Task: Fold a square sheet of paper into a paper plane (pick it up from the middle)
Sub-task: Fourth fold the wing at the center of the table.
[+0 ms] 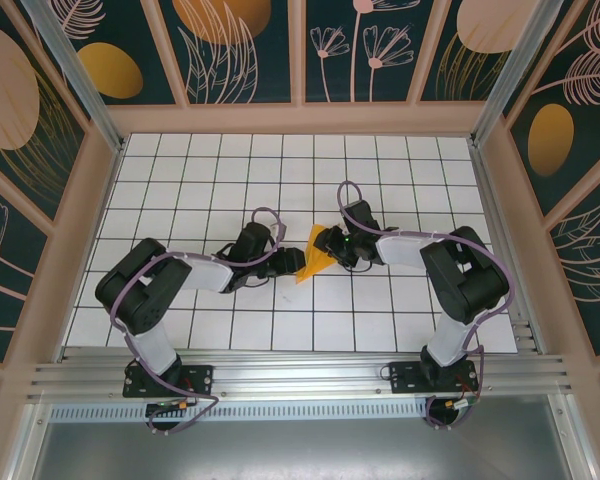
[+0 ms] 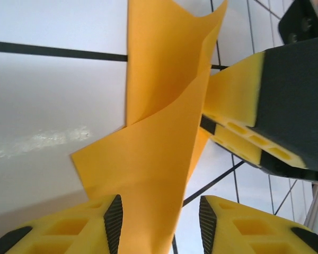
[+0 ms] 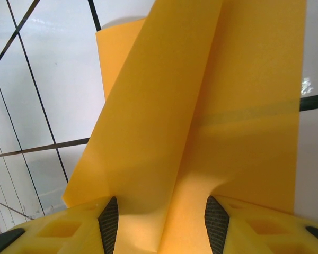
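Lying beneath both sets of spread jaws, the folded square sheet of paper point(image 1: 316, 255) is flanked by left gripper point(image 2: 159, 211) and right gripper point(image 3: 161, 214).

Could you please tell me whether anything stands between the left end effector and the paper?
Nothing visible does. The paper runs beneath the left end effector's fingers, and the right end effector meets it from the opposite side, not in between.
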